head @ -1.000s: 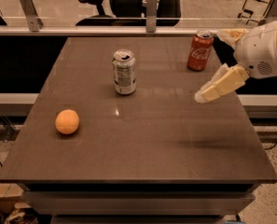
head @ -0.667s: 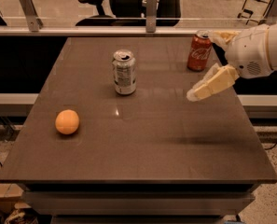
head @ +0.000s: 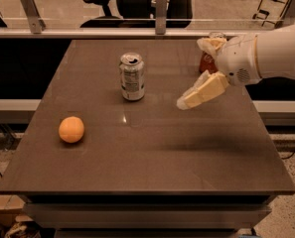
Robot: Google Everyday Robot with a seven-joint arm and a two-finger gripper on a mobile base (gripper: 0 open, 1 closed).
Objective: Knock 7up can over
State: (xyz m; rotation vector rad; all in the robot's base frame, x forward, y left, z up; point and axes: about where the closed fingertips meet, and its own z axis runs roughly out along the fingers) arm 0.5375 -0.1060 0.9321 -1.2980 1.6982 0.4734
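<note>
Fingers (head: 202,90) spread wide, nothing between them. Gripper (head: 192,73) has moved leftward above table (head: 152,167) over the last second, closing the gap to its target. 7up can (head: 132,77) stands upright left of lower fingertip, apart, untouched. Red can (head: 207,62) behind fingers, mostly hidden. Orange (head: 71,129) far left. Likely sideways sweep approach; knock not yet done.

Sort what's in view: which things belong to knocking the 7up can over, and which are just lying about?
Job: silver-grey aluminium 7up can, upright mid-table; cream two-finger gripper, open, hovering to its right.

Lying about: round orange fruit, front left; red Coca-Cola can, partly hidden behind the gripper; dark brown table underneath.
</note>
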